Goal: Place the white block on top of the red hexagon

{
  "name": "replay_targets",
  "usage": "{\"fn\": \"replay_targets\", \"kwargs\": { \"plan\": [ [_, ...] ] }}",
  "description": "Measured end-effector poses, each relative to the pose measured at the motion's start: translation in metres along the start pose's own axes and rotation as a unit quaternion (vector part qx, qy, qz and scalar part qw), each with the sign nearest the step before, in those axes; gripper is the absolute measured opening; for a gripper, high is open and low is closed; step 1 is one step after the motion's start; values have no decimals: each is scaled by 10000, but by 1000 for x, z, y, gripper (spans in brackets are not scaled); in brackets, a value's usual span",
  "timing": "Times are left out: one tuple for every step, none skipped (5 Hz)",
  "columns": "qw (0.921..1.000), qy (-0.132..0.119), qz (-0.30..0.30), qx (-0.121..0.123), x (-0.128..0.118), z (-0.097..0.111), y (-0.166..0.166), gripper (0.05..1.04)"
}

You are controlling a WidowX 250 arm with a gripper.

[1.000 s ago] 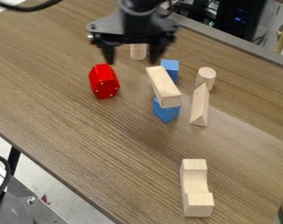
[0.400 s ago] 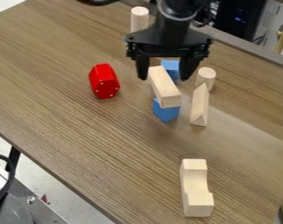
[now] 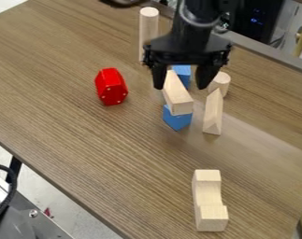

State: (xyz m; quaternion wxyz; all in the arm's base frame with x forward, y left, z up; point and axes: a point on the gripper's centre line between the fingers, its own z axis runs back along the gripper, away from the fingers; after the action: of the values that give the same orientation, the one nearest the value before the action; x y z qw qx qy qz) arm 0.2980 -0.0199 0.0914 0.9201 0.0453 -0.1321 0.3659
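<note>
White block point(image 3: 178, 99): atop near blue block point(image 3: 177, 121) | end effector point(image 3: 180, 87): spread, beyond and above it | red hexagon point(image 3: 111, 87): left of it | centre your grip, descend straight, pinch long sides.

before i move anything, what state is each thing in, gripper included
gripper: open
long pale block: resting on the near blue block
near blue block: under the long pale block
red hexagon: nothing on top
tall cylinder: upright
short cylinder: upright
triangular prism: lying down
</note>
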Motion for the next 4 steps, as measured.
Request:
{"fn": "replay_targets", "kwargs": {
  "plan": [
    [10000,32,6,9,-1,-12,-4,983],
    [9998,164,-14,87,-5,-28,-6,983],
    [9997,229,74,91,-5,-35,-6,964],
    [9995,277,108,77,-5,-43,-9,848]
  ]
}}
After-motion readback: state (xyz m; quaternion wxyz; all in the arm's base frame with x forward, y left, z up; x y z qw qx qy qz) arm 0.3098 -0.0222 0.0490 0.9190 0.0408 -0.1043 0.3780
